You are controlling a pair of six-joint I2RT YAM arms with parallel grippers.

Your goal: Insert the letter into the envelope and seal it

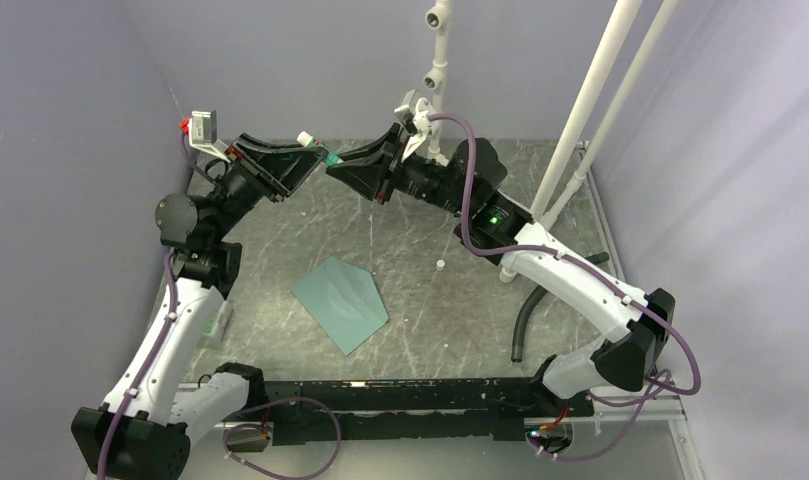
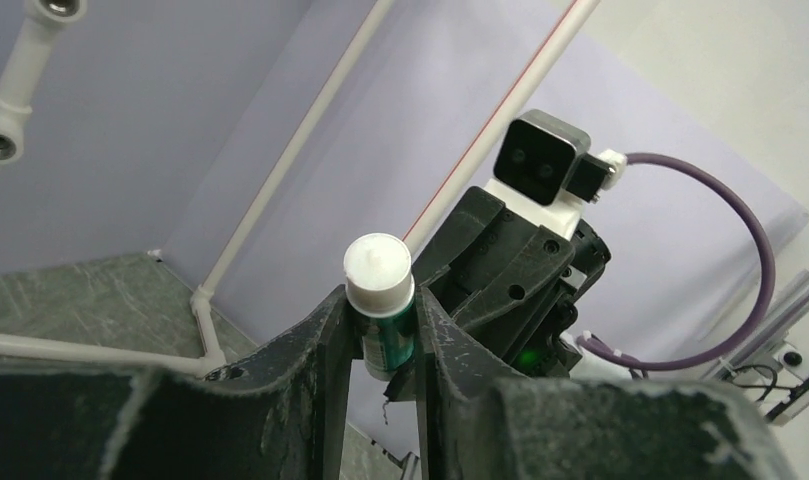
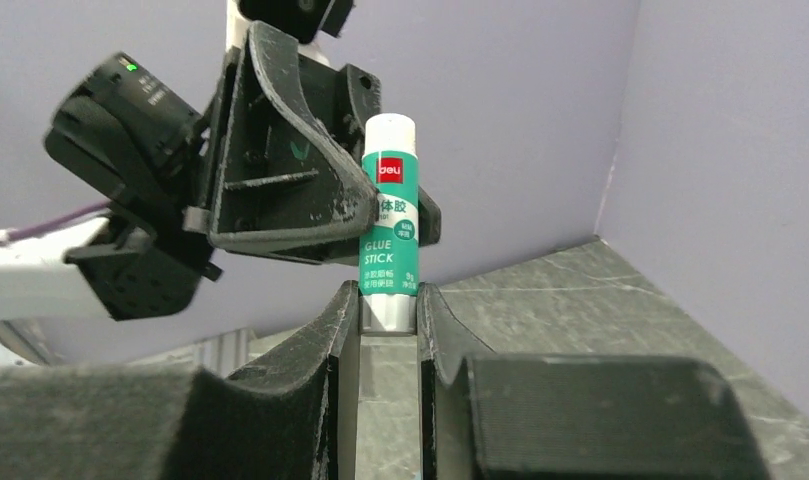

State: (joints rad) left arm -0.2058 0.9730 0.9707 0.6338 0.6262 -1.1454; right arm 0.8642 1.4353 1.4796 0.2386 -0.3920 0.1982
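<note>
1. From above: the envelope [image 1: 340,303] lies flat on the table [image 1: 460,330], in front of the left arm, with nothing touching it. I can't see the letter anywhere. It may already be tucked inside, though nothing here proves it. Both arms are raised well above the far side of the table. The left gripper [image 1: 315,153] and right gripper [image 1: 337,165] meet tip to tip on a glue stick [image 1: 326,155].
2. Left wrist view: the left gripper's [image 2: 380,310] jaws sit narrow and snug on the stick's green body, just below its white end [image 2: 378,268].
3. Right wrist view: the right gripper's [image 3: 388,305] jaws pinch the stick's [image 3: 390,200] other end, so both arms have hold of it.
4. My read is that they are getting the glue ready. Gluing the flap, folding it down and pressing it shut all look not yet done.
</note>
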